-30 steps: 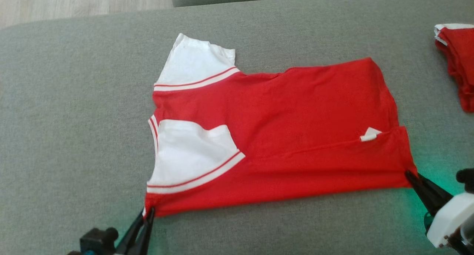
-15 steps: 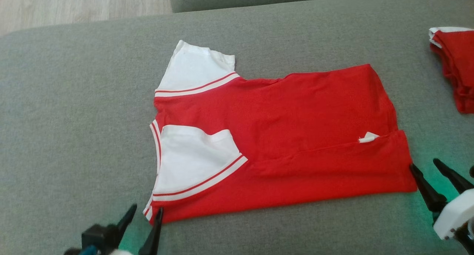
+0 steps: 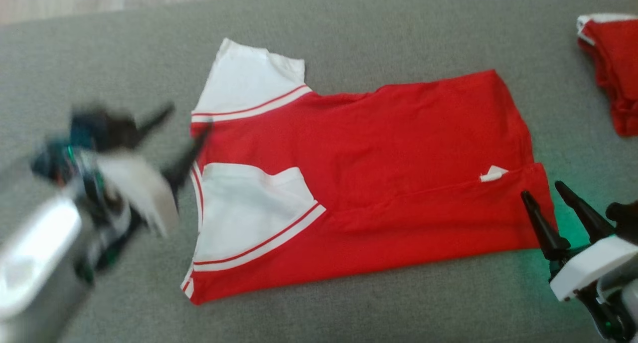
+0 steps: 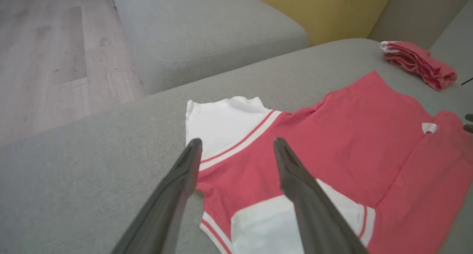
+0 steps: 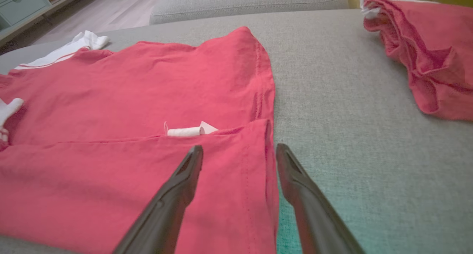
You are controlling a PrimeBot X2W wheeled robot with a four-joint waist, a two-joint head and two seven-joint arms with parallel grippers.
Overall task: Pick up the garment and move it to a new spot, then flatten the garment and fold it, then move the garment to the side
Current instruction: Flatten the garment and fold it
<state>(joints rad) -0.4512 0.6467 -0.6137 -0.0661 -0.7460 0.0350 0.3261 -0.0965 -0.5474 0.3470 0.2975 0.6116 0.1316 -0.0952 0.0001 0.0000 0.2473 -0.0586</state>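
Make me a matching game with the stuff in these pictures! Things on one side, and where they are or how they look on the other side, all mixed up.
Things:
1. shirt
2. red pile
3. white tag
4. right gripper

Places or states:
A. open, at the shirt's right edge
B. sticking out from under a fold
C. spread out in the middle
D. bunched up at the far right

Pairs: 1-C, 2-D, 3-B, 4-A
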